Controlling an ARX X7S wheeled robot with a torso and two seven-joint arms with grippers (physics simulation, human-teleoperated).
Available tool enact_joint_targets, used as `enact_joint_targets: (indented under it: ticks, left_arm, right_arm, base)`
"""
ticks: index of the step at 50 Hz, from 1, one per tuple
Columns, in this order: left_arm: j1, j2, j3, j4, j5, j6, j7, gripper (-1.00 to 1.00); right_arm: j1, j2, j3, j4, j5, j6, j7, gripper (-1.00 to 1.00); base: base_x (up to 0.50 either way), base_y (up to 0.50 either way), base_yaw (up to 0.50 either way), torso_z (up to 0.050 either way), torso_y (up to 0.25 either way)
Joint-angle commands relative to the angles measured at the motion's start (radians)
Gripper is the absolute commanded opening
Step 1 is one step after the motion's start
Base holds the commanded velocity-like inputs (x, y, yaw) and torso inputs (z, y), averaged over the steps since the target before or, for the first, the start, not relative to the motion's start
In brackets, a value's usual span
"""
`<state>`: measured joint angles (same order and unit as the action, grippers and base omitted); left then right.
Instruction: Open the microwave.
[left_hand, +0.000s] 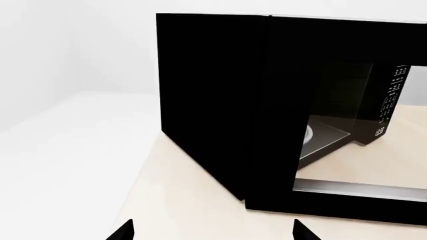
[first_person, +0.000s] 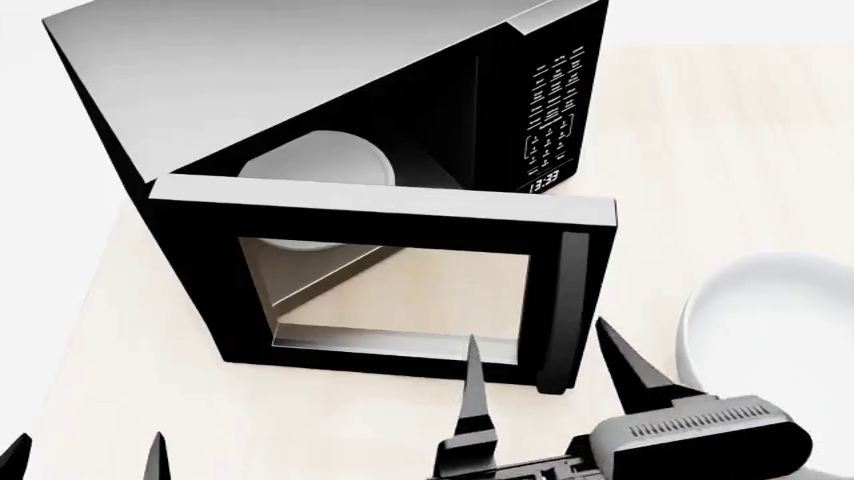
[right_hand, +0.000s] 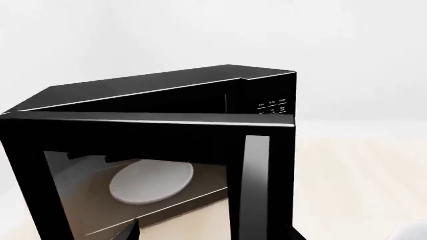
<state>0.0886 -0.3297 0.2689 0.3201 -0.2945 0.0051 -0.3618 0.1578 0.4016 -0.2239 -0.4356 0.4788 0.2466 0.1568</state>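
Microwave (first_person: 334, 110) fills upper-centre of head view, door (first_person: 387, 290) swung partway out. Heavy rigid box, hinged door probably swings easily; best hold is the vertical handle (first_person: 571, 300). Right gripper (first_person: 547, 365) jaws spread, empty, near the handle; left gripper (first_person: 87, 450) open, empty.

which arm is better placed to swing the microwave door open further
Right. The right gripper sits open just in front of the door handle at the free edge of the microwave door. The left gripper is low by the hinge side, with poor leverage.
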Motion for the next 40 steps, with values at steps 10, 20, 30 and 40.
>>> enact_joint_targets:
  ticks: [10, 20, 30, 40]
  left_arm:
    - [0.004, -0.006, 0.005, 0.007, -0.002, 0.003, -0.007, 1.0]
    - [0.007, -0.011, 0.005, 0.016, -0.009, 0.002, -0.009, 1.0]
    - [0.008, -0.013, 0.006, 0.018, -0.014, 0.001, -0.01, 1.0]
    - [0.006, -0.017, 0.004, 0.018, -0.022, 0.003, -0.012, 1.0]
  right_arm:
    - [-0.032, 0.092, 0.042, -0.267, 0.054, 0.148, 0.112, 1.0]
    - [0.102, 0.132, 0.038, -0.482, 0.015, 0.421, 0.331, 1.0]
    - [0.411, 0.183, 0.104, -0.609, 0.411, 0.688, 0.584, 1.0]
    - [0.825, 0.159, 0.089, -0.47, 0.772, 0.875, 0.736, 1.0]
  base:
    - [0.0, 0.0, 0.0, 0.0, 0.0]
    - [0.0, 0.0, 0.0, 0.0, 0.0]
    - [0.0, 0.0, 0.0, 0.0, 0.0]
    - [0.0, 0.0, 0.0, 0.0, 0.0]
